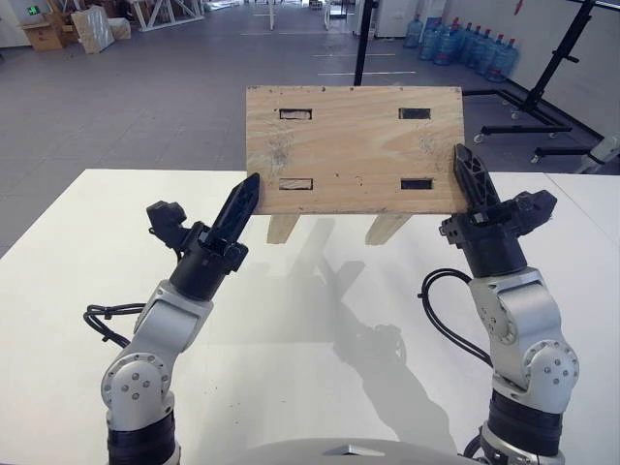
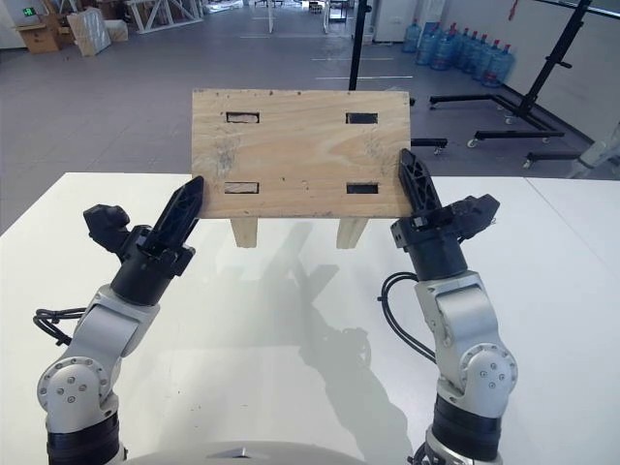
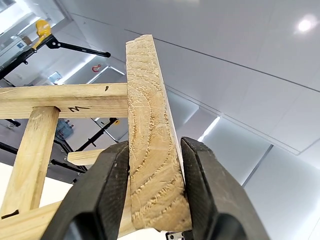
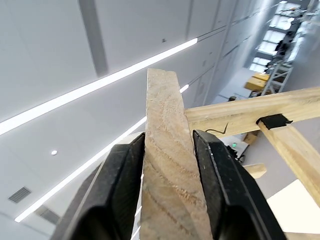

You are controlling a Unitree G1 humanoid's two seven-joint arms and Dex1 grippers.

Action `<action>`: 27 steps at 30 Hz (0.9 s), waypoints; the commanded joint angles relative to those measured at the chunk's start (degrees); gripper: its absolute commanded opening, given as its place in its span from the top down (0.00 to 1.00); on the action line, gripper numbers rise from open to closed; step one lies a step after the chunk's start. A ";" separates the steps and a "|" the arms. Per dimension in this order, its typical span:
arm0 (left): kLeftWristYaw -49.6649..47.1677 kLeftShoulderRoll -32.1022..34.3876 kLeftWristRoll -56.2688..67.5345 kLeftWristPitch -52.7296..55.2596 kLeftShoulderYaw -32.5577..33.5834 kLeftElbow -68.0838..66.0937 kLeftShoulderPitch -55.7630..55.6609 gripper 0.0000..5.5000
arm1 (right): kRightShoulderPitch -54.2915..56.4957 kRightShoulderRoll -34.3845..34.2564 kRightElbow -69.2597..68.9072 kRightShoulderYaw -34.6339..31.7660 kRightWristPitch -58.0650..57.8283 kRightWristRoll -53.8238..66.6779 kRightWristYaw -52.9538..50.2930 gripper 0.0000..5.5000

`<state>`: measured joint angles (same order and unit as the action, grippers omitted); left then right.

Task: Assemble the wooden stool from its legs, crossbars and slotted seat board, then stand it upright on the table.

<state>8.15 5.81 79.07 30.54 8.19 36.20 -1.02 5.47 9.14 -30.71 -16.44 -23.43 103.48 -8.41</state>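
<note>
The assembled wooden stool hangs above the white table [image 1: 320, 329], its slotted seat board [image 1: 354, 145] tilted up toward me with four slots showing. Two leg ends [image 1: 283, 229] [image 1: 387, 229] poke out under the board's lower edge. My left gripper [image 1: 244, 201] is shut on the board's lower left corner, and my right gripper [image 1: 472, 174] is shut on its right edge. The left wrist view has black fingers [image 3: 102, 190] clamping the board's edge [image 3: 150, 140], with a leg [image 3: 60, 100] and a crossbar [image 3: 30, 155] behind. The right wrist view has fingers [image 4: 125, 185] on the board [image 4: 167, 165] beside a leg [image 4: 240, 115].
Grey floor stretches beyond the table's far edge. Black wheeled stands [image 1: 528, 97] and several blue water bottles [image 1: 475, 48] are at the back right, cardboard boxes [image 1: 58, 29] at the back left. A black cable [image 1: 102, 320] loops beside my left arm.
</note>
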 commanded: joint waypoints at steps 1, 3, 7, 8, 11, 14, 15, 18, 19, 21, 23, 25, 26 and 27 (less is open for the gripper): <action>-2.73 -1.11 0.21 -2.27 -2.37 5.41 -1.57 0.73 | -3.47 0.93 0.16 2.66 -0.43 -0.63 -9.87 0.73; -6.45 -1.36 -0.41 -2.08 -2.97 4.77 -0.51 0.73 | -4.45 1.53 0.76 2.87 -0.30 -0.33 -11.82 0.73; -14.79 -2.28 -3.15 -2.95 -3.18 1.83 -1.98 0.73 | -4.02 2.04 3.92 3.84 0.18 -2.06 -17.12 0.73; -16.47 -2.38 -3.37 -3.07 -3.01 0.70 -2.36 0.73 | -3.35 1.67 4.43 4.00 0.64 -2.67 -17.91 0.73; -16.81 -2.35 -3.13 -3.19 -2.21 -2.56 -1.04 0.73 | -2.13 1.21 5.70 4.84 0.88 -3.48 -18.83 0.73; -16.86 -2.51 -2.74 -3.36 -1.79 -4.32 -0.44 0.68 | -1.45 0.63 5.75 5.57 1.19 -3.78 -19.42 0.73; -17.16 -2.69 -2.50 -3.57 -1.59 -4.66 -0.83 0.64 | -1.19 0.42 5.77 5.58 1.43 -3.82 -19.60 0.73; -17.42 -3.01 -3.13 -4.20 -1.11 -5.43 -2.07 0.56 | 0.03 -0.20 6.48 5.37 2.25 -4.34 -20.80 0.73; -17.34 -3.05 -3.38 -4.40 -1.05 -5.56 -2.28 0.53 | 0.31 -0.09 6.68 5.33 2.20 -4.50 -20.99 0.66; -17.13 -3.02 -3.89 -4.59 -1.02 -5.84 -2.60 0.48 | 0.83 -0.20 7.14 5.16 2.27 -4.98 -21.44 0.61; -17.14 -2.99 -4.51 -4.76 -0.89 -6.23 -2.92 0.43 | 1.47 -0.56 7.58 4.47 2.93 -5.89 -20.96 0.55; -17.06 -3.02 -5.07 -5.11 -0.55 -6.83 -3.44 0.38 | 2.22 -1.73 7.86 3.40 4.86 -7.97 -20.70 0.48; -16.63 -2.98 -5.70 -5.41 -0.42 -7.31 -3.99 0.35 | 2.58 -2.31 7.98 2.68 6.23 -10.11 -19.33 0.47; -15.76 -2.70 -6.77 -5.80 -0.22 -7.92 -4.77 0.32 | 3.15 -3.22 8.07 1.75 7.97 -12.12 -17.87 0.47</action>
<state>-8.78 2.69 74.10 25.52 7.59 29.46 -3.68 8.49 7.42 -24.14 -12.89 -18.19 95.03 -26.74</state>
